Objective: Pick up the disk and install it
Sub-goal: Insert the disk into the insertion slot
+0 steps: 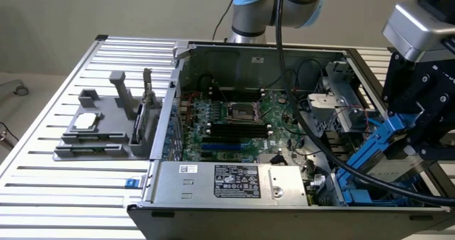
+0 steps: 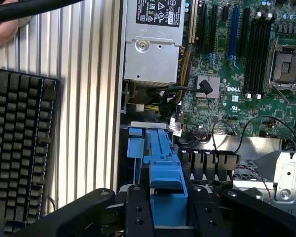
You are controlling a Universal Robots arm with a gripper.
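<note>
The disk (image 1: 374,144), a silver-grey drive in a bright blue carrier, hangs tilted over the open computer case (image 1: 256,53), at the exterior view's right, above the blue drive bay (image 1: 352,189). My gripper (image 1: 404,141) is shut on the disk. In the wrist view the blue carrier (image 2: 165,173) sits clamped between the black fingers (image 2: 138,212) of the gripper (image 2: 168,215), pointing toward the blue bay rails (image 2: 135,143) at the case's edge.
Inside the case lie the motherboard (image 1: 235,120) and a silver power supply (image 1: 227,178). A thick black cable (image 1: 334,157) crosses the case near the disk. A grey fixture (image 1: 99,128) stands on the slatted table. A black keyboard (image 2: 19,148) and a hand (image 2: 0,32) are beside the case.
</note>
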